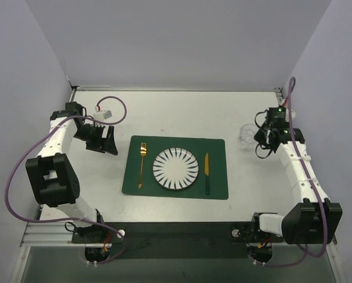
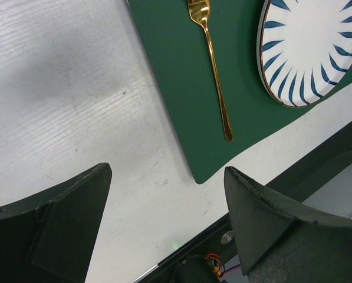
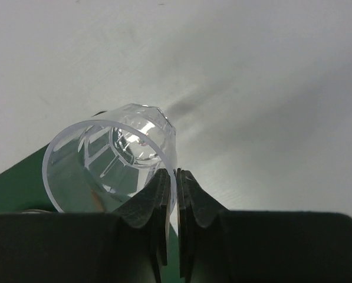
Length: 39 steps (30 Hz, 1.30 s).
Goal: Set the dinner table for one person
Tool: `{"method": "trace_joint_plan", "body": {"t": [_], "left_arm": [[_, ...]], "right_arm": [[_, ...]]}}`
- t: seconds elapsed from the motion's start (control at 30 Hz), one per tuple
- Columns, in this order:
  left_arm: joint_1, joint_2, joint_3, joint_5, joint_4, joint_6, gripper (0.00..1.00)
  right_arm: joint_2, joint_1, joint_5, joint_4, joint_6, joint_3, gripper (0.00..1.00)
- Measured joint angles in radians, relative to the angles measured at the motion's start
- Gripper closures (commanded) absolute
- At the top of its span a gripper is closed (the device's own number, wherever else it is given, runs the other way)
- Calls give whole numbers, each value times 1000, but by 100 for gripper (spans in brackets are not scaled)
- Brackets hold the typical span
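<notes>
On the white dinner table (image 1: 176,112) lies a dark green placemat (image 1: 176,168) with a white plate with blue stripes (image 1: 176,169) at its middle, a gold fork (image 1: 142,164) left of it and a knife with a gold blade and green handle (image 1: 207,172) right of it. My right gripper (image 1: 259,140) is shut on the rim of a clear faceted glass (image 3: 119,159), which shows faintly in the top view (image 1: 246,134) beyond the mat's far right corner. My left gripper (image 1: 109,143) is open and empty, left of the mat; the fork (image 2: 211,59) and plate (image 2: 308,50) show in its view.
A small white connector on a purple cable (image 1: 105,113) sits on my left arm's wrist. The metal rail frame (image 1: 164,229) runs along the near edge. Grey walls stand close around the table on three sides.
</notes>
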Motion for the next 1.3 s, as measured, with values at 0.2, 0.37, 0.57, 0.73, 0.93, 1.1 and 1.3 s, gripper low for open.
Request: {"method": "trace_joint_plan", "body": {"t": [0.2, 0.37, 0.57, 0.73, 0.93, 1.1, 1.3], "left_arm": [[0, 0, -6, 0, 1, 0, 12], [0, 0, -6, 0, 2, 3, 12], [2, 0, -6, 0, 1, 11, 12], [2, 0, -10, 0, 3, 18, 12], [2, 0, -26, 0, 8, 18, 12], [2, 0, -29, 0, 12, 19, 12], [2, 0, -37, 0, 14, 21, 12]], "right_arm": [[253, 237, -26, -3, -22, 194, 100], [452, 345, -42, -2, -33, 327, 100], [576, 380, -33, -9, -34, 400, 100], [592, 378, 11, -51, -35, 419, 100], [617, 377, 39, -71, -35, 426, 100], [652, 376, 41, -77, -34, 428, 100], [653, 376, 37, -77, -31, 433, 100]]}}
